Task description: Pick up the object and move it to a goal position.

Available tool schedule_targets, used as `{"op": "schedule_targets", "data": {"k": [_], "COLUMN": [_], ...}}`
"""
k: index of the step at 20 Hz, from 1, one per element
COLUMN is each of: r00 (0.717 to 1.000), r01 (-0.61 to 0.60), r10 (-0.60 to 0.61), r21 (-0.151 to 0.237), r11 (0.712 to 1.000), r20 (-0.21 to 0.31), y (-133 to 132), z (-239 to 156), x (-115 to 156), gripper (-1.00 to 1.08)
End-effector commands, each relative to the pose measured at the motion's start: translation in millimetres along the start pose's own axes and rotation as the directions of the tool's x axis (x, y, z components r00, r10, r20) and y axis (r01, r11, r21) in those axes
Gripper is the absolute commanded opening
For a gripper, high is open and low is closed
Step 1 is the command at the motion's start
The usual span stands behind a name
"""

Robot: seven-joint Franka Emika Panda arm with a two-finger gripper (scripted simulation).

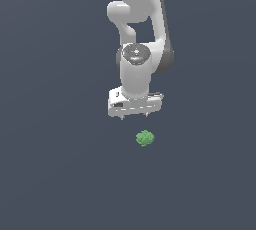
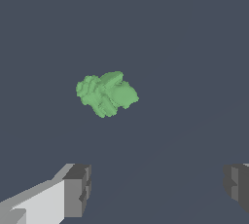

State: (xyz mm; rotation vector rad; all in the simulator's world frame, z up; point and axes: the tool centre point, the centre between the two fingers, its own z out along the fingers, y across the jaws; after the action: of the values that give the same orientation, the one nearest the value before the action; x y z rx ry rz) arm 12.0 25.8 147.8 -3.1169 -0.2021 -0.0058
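The object is a small bright green bumpy blob [image 1: 145,138] lying on the dark grey floor. It also shows in the wrist view [image 2: 107,93], alone and free. My white gripper [image 1: 135,117] hangs above the floor, behind and slightly toward the exterior view's left of the blob, not touching it. In the wrist view the gripper [image 2: 155,189] is open and empty: the two grey fingertips [image 2: 78,189] stand wide apart, with bare floor between them. The blob lies beyond the fingertips, not between them.
The white arm [image 1: 137,29] rises from the gripper toward the top of the exterior view. The floor [image 1: 50,164] is a plain dark grey surface all around, with no other object in view.
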Motion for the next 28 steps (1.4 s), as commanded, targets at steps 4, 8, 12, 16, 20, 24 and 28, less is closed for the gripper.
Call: {"op": "schedule_targets", "data": {"k": [4, 8, 12, 16, 20, 24, 28], "r00": [0.991, 0.966, 0.926, 0.884, 0.849, 0.826, 0.818], "r01": [0.13, 0.257, 0.379, 0.468, 0.529, 0.564, 0.575], "r10": [-0.13, -0.257, -0.378, -0.468, -0.529, -0.564, -0.575], "r21": [-0.006, -0.01, -0.012, -0.013, -0.012, -0.012, -0.012], "r11": [0.991, 0.966, 0.925, 0.884, 0.849, 0.826, 0.818], "r20": [0.004, 0.008, 0.011, 0.013, 0.014, 0.014, 0.014], "y": [-9, -19, -28, -36, -42, -45, -46], "z": [12, 24, 36, 46, 53, 57, 59], "x": [13, 25, 36, 45, 51, 54, 55], "gripper": [1.0, 1.0, 1.0, 1.0, 1.0, 1.0, 1.0]}}
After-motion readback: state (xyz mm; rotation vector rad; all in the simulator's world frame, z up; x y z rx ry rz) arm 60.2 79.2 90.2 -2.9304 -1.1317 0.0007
